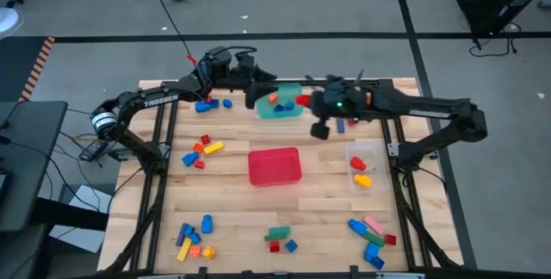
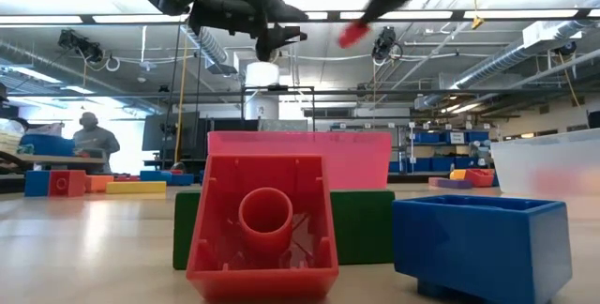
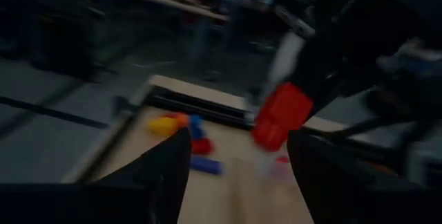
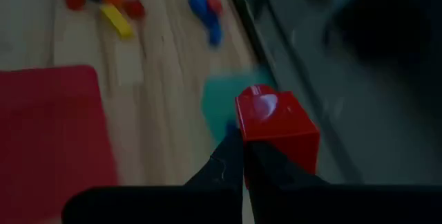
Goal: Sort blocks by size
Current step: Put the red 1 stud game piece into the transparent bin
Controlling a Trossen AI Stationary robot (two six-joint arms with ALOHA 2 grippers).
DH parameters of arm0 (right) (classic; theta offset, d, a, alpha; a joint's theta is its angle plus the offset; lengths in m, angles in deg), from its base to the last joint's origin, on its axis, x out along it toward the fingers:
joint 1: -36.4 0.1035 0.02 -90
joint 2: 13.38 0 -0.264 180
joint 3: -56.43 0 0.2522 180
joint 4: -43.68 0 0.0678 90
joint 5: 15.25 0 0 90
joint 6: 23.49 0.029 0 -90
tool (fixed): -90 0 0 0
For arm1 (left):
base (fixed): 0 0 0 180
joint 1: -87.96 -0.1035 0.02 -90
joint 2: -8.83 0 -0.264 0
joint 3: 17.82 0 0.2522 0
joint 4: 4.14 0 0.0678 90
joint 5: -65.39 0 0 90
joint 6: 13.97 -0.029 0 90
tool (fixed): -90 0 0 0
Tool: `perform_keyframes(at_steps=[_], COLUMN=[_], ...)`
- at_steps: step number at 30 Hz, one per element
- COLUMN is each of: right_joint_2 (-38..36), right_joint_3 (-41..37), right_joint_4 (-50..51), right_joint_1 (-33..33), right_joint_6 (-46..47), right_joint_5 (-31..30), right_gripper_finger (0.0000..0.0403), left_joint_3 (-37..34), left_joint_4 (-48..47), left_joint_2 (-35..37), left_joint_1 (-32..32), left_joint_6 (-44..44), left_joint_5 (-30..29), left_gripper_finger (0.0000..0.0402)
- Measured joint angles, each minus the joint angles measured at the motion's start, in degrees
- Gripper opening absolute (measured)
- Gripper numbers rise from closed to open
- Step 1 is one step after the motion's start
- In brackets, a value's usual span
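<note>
Red plastic cube (image 4: 276, 131) pinched by the right gripper (image 4: 243, 156) moves away from the teal tub (image 1: 281, 107) (left gripper (image 3: 235, 162) idles spread), awaiting release.

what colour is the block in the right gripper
Red. The right gripper is shut on the red block; the right wrist view shows it best.
</note>
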Motion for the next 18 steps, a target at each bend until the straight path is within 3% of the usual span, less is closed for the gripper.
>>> perform_keyframes(at_steps=[5,10,18], right_joint_2=[-4.19,-3.80,-3.97], right_joint_3=[0.04,-1.10,-14.25], right_joint_4=[23.36,43.24,43.40], right_joint_1=[-0.07,1.54,2.34], right_joint_6=[27.07,44.16,49.25], right_joint_5=[0.24,8.49,26.05], right_gripper_finger=[0.0012,0.0012,0.0012], left_joint_3=[0.00,-0.02,-0.02], left_joint_4=[-0.03,-0.05,-0.07], left_joint_2=[0.00,0.00,0.00], left_joint_1=[0.00,-0.02,0.13], left_joint_6=[-6.40,-8.00,-7.77], left_joint_5=[-10.41,-15.35,-15.17], left_gripper_finger=[0.0248,0.0248,0.0248])
